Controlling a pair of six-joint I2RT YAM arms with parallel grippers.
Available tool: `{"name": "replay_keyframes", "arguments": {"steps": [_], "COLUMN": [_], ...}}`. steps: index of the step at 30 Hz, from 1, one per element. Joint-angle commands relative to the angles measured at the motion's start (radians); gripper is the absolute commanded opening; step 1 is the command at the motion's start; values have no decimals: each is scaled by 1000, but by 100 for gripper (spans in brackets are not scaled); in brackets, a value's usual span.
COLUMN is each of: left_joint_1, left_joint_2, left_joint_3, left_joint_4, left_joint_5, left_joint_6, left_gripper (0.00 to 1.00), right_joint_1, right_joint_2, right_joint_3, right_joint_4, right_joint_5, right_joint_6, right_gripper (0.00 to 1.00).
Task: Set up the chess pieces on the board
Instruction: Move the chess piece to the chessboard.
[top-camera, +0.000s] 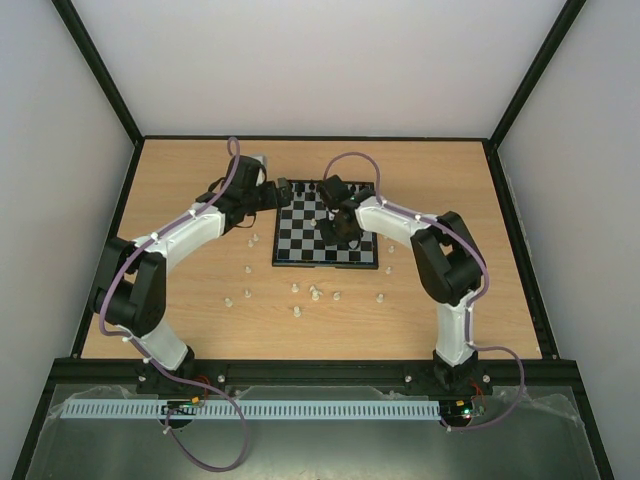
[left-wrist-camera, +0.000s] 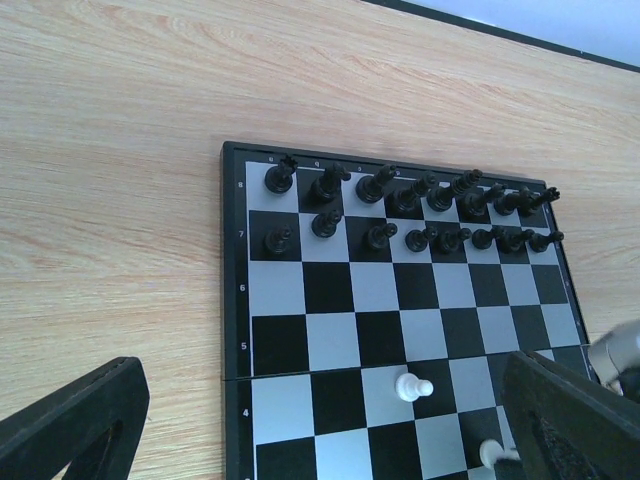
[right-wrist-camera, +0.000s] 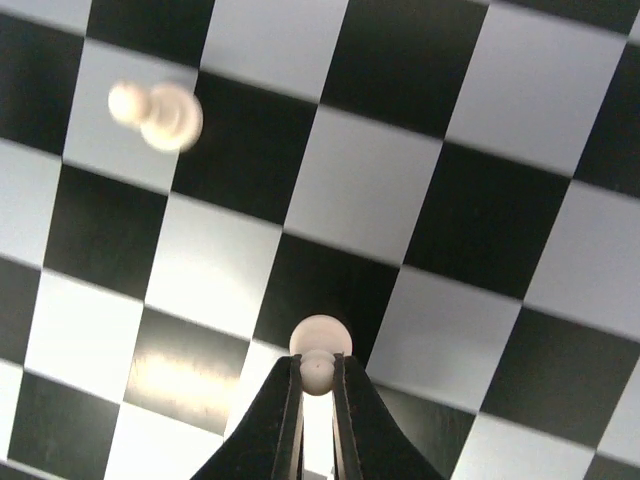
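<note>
- Plainly, the right pincer (right-wrist-camera: 318, 378) is closed tight on a white pawn (right-wrist-camera: 320, 342). Its two fingers nip the round head, and the wide base shows just past the tips, toward 12 o'clock in the wrist view.
- That pawn is over the board (top-camera: 300, 252), by the edge of a black square; whether its foot touches, I cannot tell.
- A second pawn (right-wrist-camera: 158, 112) sits apart on the board, at 10 o'clock from the held one.
- The left pincer (top-camera: 272, 196) gapes fully and holds nothing, at the board's 10 o'clock corner.
- Other chess pieces (top-camera: 316, 293) lie loose on the table (top-camera: 180, 300), at 6 to 7 o'clock from the board.
- Black pieces (left-wrist-camera: 410, 195) fill its two far rows.
</note>
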Motion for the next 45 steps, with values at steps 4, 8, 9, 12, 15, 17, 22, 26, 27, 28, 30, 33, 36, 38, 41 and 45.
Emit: {"name": "replay_keyframes", "arguments": {"steps": [4,8,9,12,15,17,22,26,27,28,30,33,36,38,41,45], "left_joint_1": [-16,-19,-19,-20,-20,-20,-22,-25,-27,-28,-29,-40,-67,-93,-130,-167], "left_joint_2": [-5,-6,-6,-9,-10,-12,-12,-18,-18,-18,-17,-18,-15,-4,22,77], "left_joint_3": [7,5,5,4,4,3,3,1,1,1,-2,-3,1,5,2,-4], "left_joint_4": [-26,-29,-30,-35,-36,-36,-37,-39,-40,-40,-41,-45,-56,-71,-92,-100], "left_joint_5": [-15,-19,-21,-25,-29,-30,-30,-29,-29,-28,-19,-20,-33,-47,-69,-113], "left_joint_6": [10,10,10,10,10,10,8,12,13,13,14,24,46,59,55,47], "left_gripper": [99,99,99,99,99,99,100,99,100,100,99,100,100,99,99,86], "right_joint_1": [13,24,27,35,46,53,67,71,71,71,71,71,70,67,47,6], "right_joint_2": [-58,-68,-68,-65,-71,-72,-80,-100,-106,-112,-124,-151,-192,-233,-310,-401], "right_joint_3": [-107,-118,-118,-113,-115,-115,-120,-131,-132,-130,-120,-102,-91,-102,-155,-224], "right_joint_4": [-29,-21,-21,-25,-27,-30,-36,-33,-31,-33,-35,-41,-41,-24,20,52], "right_joint_5": [7,1,1,0,0,1,3,9,10,14,17,35,66,81,72,26], "right_joint_6": [12,15,15,16,18,20,26,31,31,33,33,31,29,34,47,46], "right_gripper": [3,3,3,3,3,3,3,15,17,20,25,31,36,40,47,47]}}
